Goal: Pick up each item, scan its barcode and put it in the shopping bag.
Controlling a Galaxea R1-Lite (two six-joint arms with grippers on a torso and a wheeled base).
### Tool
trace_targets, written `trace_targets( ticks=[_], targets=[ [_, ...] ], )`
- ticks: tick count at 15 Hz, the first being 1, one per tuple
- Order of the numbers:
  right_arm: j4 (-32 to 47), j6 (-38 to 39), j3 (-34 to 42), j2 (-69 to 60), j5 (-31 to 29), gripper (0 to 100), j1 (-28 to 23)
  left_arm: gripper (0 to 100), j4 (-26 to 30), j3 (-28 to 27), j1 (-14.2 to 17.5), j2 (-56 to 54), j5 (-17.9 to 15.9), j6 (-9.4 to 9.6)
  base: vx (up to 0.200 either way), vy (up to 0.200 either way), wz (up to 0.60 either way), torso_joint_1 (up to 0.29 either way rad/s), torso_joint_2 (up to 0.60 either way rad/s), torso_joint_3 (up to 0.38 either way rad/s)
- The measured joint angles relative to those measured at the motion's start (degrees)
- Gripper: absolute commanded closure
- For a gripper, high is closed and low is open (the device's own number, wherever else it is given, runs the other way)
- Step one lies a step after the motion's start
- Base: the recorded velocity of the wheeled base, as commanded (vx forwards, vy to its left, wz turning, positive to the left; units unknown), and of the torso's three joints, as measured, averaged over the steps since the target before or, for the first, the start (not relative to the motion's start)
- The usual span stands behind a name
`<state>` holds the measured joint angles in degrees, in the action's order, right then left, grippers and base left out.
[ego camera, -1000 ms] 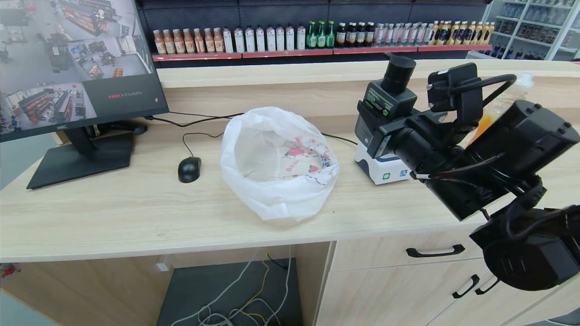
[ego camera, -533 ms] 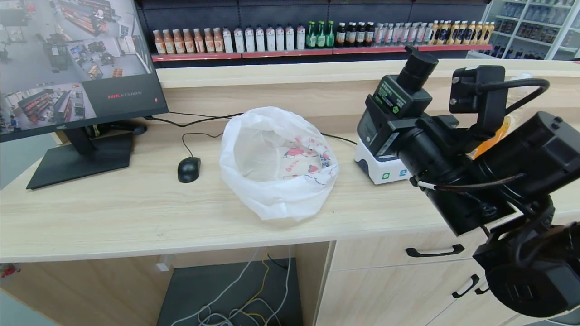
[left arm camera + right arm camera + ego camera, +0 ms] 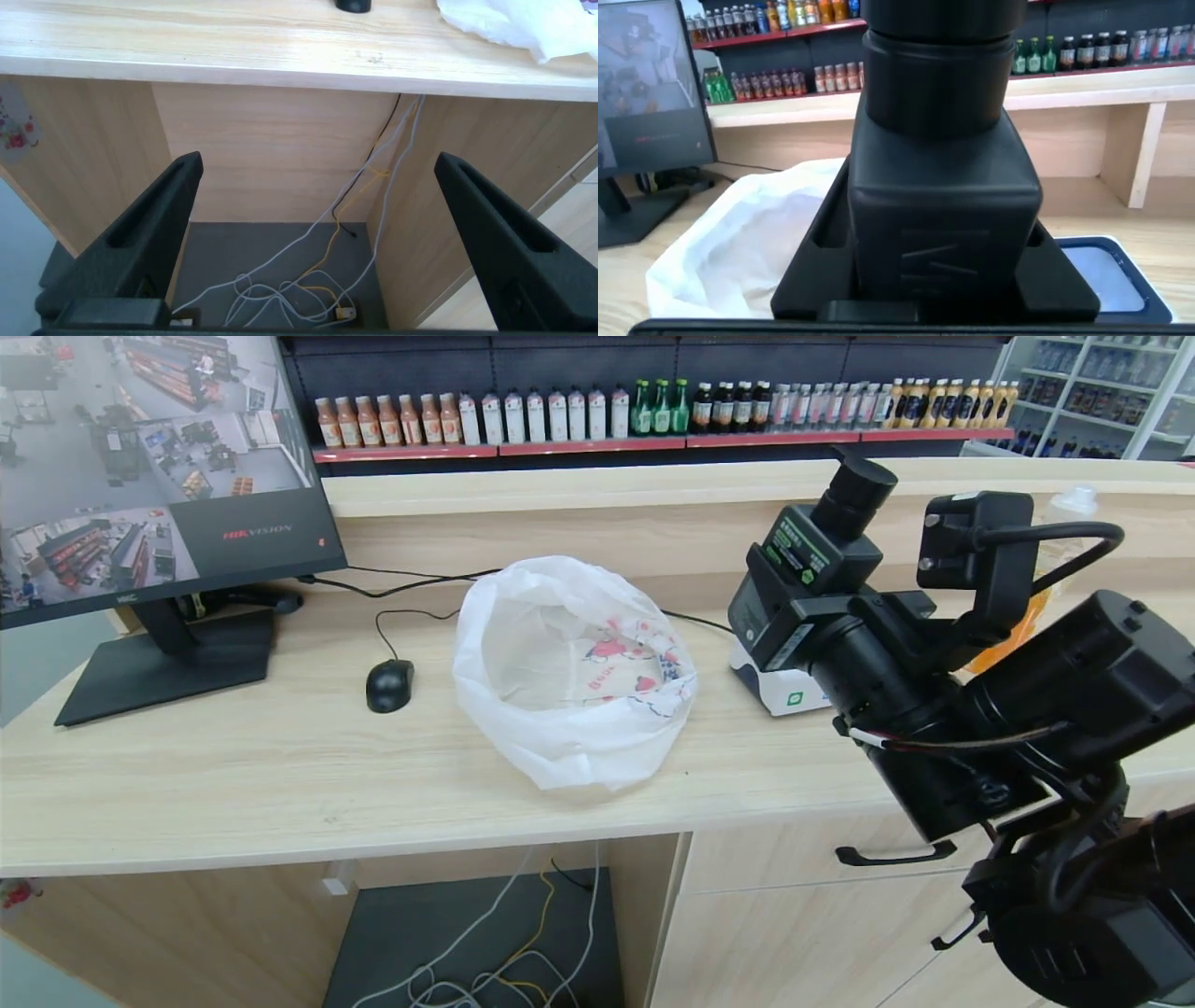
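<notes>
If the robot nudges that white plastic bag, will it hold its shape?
Probably not: the thin white plastic shopping bag looks crumpled and slumped, so likely floppy. It seems light and nearly empty, so it may slide on the smooth wooden counter.

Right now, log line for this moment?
right gripper shut on black bottle, by scanner | shopping bag open | left gripper open

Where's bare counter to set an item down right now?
Widest free patch: the counter front, bordered by monitor stand, mouse and shopping bag. Crowded: right of the bag, where the scanner sits and the right end effector holds a dark bottle by it.
</notes>
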<state>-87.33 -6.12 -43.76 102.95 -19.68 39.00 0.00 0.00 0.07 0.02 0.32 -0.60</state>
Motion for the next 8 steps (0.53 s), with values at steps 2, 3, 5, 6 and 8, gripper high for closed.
trace_targets(
  ticks=[2, 3, 5, 6, 8],
  targets=[
    [-0.2, 1.1, -1.3, 0.9, 0.1, 100, -0.3, 0, 0.0, 0.0, 0.0, 0.0, 0.0, 0.00, 0.000, 0.200, 0.00, -0.007, 0.00, 0.002],
    [-0.1, 1.7, -2.1, 1.4, 0.1, 100, -0.4, 0, 0.0, 0.0, 0.0, 0.0, 0.0, 0.06, 0.000, 0.200, 0.00, 0.007, 0.00, -0.002],
    [0.1, 2.7, -2.3, 2.1, 0.4, 100, 0.3, 0, 0.0, 0.0, 0.0, 0.0, 0.0, 0.09, 0.000, 0.200, 0.00, 0.012, 0.01, -0.002],
    [0.0, 3.2, -1.8, 2.3, 0.4, 100, 0.3, 0, 0.0, 0.0, 0.0, 0.0, 0.0, 0.06, 0.000, 0.200, 0.00, -0.002, 0.00, 0.002],
    [0.3, 3.1, -1.3, 2.5, 0.1, 100, 0.3, 0, 0.0, 0.0, 0.0, 0.0, 0.0, 0.05, 0.000, 0.200, 0.00, 0.000, 0.00, 0.007]
  ],
)
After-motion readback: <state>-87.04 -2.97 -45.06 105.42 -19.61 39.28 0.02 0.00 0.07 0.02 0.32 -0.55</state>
